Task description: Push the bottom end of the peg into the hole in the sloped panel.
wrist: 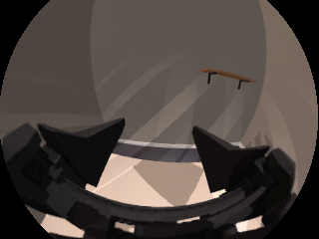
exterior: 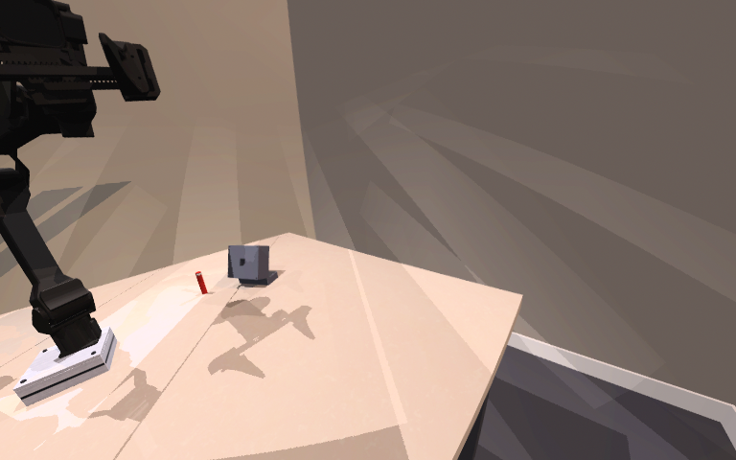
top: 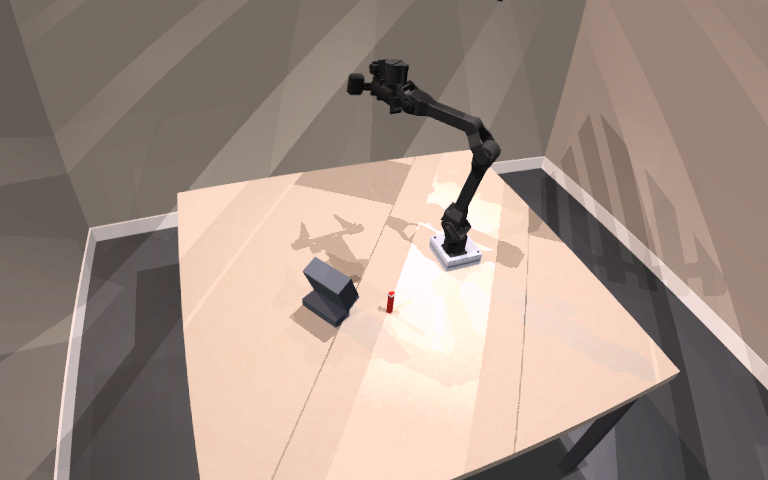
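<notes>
Wide apart and holding nothing, the claw's fingers hang high above the table (top: 254,367) (exterior: 336,347), probably to leave room for an approach. Beyond the white base (top: 451,263) (exterior: 103,362), the red peg (top: 390,302) (exterior: 201,284) stands free, its long axis upright. Just beside it, farther out, the grey panel (top: 328,277) (exterior: 255,260) leans, presumably so its hole (exterior: 241,262) faces the robot.

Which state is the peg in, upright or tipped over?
Upright: the red peg stands on one end, its top face showing.
</notes>
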### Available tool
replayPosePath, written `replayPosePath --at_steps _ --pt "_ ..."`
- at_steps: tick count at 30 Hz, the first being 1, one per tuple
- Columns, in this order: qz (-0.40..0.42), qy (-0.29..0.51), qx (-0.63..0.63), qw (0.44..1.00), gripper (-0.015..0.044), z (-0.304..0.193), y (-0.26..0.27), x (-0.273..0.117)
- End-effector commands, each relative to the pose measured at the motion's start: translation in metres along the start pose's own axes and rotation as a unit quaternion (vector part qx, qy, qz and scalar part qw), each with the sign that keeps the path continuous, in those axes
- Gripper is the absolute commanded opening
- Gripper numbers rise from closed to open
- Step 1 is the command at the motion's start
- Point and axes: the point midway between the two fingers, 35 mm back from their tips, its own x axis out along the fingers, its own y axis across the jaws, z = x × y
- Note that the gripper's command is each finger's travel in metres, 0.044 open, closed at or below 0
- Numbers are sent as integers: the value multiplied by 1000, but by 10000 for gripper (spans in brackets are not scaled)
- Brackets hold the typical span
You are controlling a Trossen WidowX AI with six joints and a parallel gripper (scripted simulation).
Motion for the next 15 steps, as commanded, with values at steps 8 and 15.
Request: replayPosePath --at_steps 8,15 --pt "87 74 -47 992 440 -50 59 -14" --pt "140 118 -80 980 440 -82 93 -31"
